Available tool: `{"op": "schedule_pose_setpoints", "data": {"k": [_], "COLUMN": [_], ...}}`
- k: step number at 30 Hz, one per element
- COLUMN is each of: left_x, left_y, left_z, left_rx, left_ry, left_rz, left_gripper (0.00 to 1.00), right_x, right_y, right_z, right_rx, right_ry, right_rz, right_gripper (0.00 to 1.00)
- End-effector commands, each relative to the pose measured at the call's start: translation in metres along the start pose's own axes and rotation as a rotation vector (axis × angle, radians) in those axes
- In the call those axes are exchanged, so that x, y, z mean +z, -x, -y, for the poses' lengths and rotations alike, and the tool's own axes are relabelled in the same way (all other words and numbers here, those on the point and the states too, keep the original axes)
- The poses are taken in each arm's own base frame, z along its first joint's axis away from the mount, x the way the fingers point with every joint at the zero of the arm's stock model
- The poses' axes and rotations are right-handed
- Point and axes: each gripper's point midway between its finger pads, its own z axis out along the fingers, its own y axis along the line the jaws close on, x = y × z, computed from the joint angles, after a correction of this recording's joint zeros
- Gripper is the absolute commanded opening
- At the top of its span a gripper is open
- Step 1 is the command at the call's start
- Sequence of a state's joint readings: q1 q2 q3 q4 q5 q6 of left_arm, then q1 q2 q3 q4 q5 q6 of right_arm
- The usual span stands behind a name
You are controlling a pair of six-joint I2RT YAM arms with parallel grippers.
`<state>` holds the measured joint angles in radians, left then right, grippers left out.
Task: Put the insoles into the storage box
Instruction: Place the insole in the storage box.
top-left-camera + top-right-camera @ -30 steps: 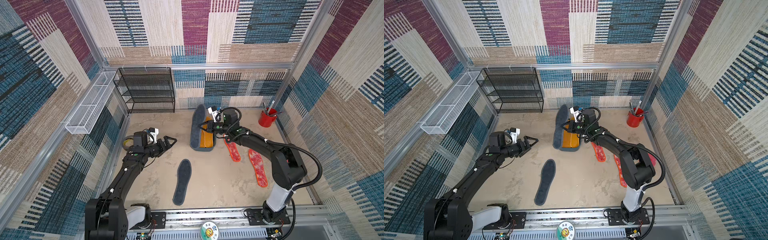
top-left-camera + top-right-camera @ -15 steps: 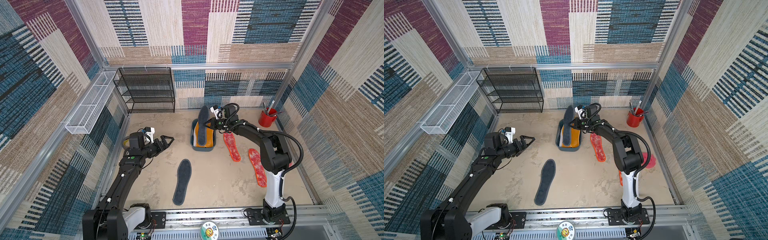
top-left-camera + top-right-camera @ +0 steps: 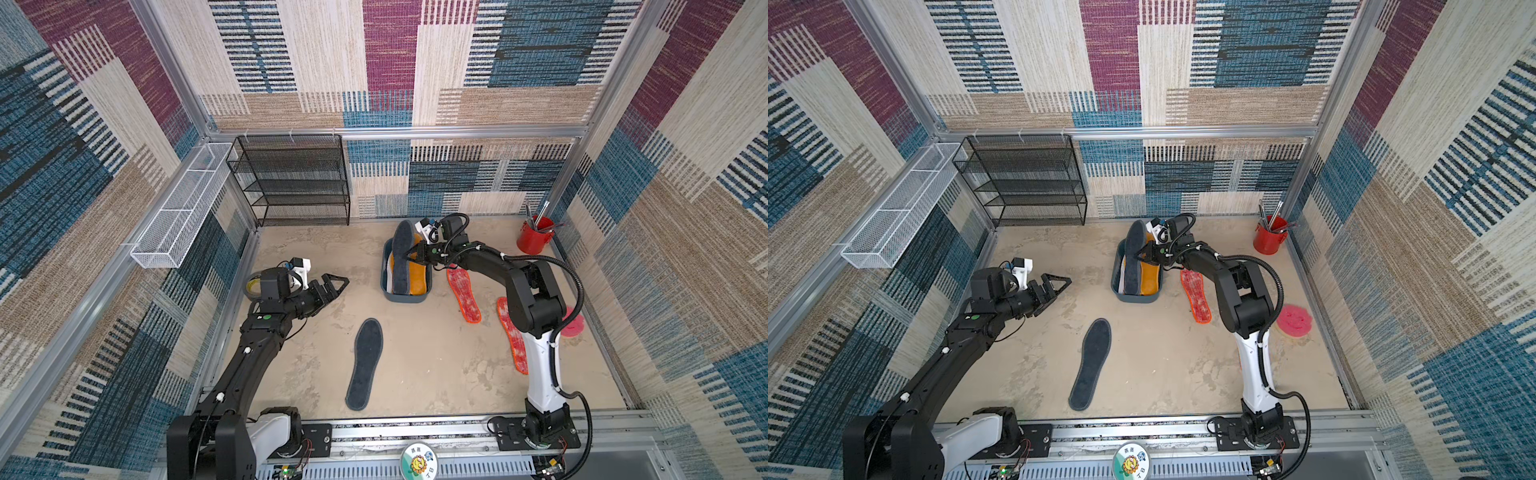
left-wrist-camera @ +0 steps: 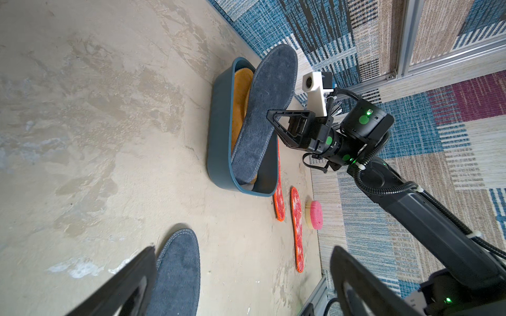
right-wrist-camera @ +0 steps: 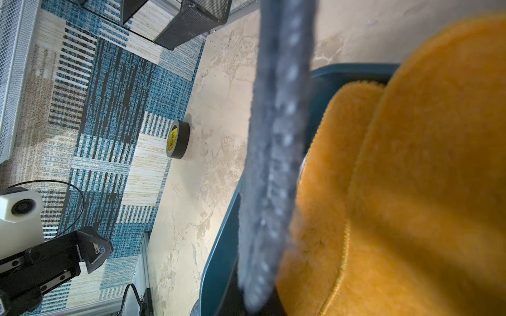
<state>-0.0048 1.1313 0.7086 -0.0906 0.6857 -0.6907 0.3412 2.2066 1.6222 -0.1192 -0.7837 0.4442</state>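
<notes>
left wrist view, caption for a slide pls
Right gripper holds a dark grey insole tilted into the teal storage box, over orange insoles.

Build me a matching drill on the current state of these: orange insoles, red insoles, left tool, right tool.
1 orange insoles
2 red insoles
3 left tool
4 right tool

A open, empty
B flat on the floor, outside the box
C shut on the grey insole
D lying in the box

Pairs: 1-D, 2-B, 3-A, 4-C
</notes>
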Motion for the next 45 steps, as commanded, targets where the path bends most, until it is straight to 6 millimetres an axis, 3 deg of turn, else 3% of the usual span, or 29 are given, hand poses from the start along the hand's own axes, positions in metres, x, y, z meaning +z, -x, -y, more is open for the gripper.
{"op": "schedule_pose_setpoints", "data": {"k": [1, 16, 30, 32, 35, 38, 41, 45], "left_x": [0.001, 0.005, 0.007, 0.007, 0.006, 0.005, 0.004, 0.003], "left_y": [0.004, 0.004, 0.000, -0.002, -0.003, -0.003, -0.004, -0.005], "left_z": [0.006, 0.004, -0.003, -0.004, -0.007, -0.009, -0.010, -0.014], "left_rx": [-0.009, -0.033, -0.052, -0.055, -0.057, -0.057, -0.055, -0.056], "left_ry": [-0.030, -0.042, -0.023, -0.014, 0.000, 0.014, 0.024, 0.046], "left_rz": [0.014, 0.005, -0.010, -0.012, -0.013, -0.013, -0.013, -0.014], "left_gripper": [1.00, 1.00, 0.99, 0.99, 0.99, 0.99, 0.99, 0.99], "right_x": [0.001, 0.008, 0.027, 0.027, 0.023, 0.015, 0.005, -0.008], "right_y": [0.004, 0.008, -0.001, 0.001, 0.010, 0.024, 0.037, 0.042], "right_z": [-0.003, -0.019, 0.018, 0.022, 0.013, -0.004, -0.018, -0.027], "right_rx": [-0.025, -0.024, 0.050, 0.048, 0.013, -0.041, -0.071, -0.118], "right_ry": [-0.001, 0.095, -0.052, -0.095, -0.136, -0.184, -0.244, -0.363], "right_rz": [0.009, -0.010, -0.039, -0.035, -0.017, 0.015, 0.044, 0.081], "right_gripper": [0.00, 0.00, 0.02, 0.15, 0.48, 0.63, 1.00, 0.98]}}
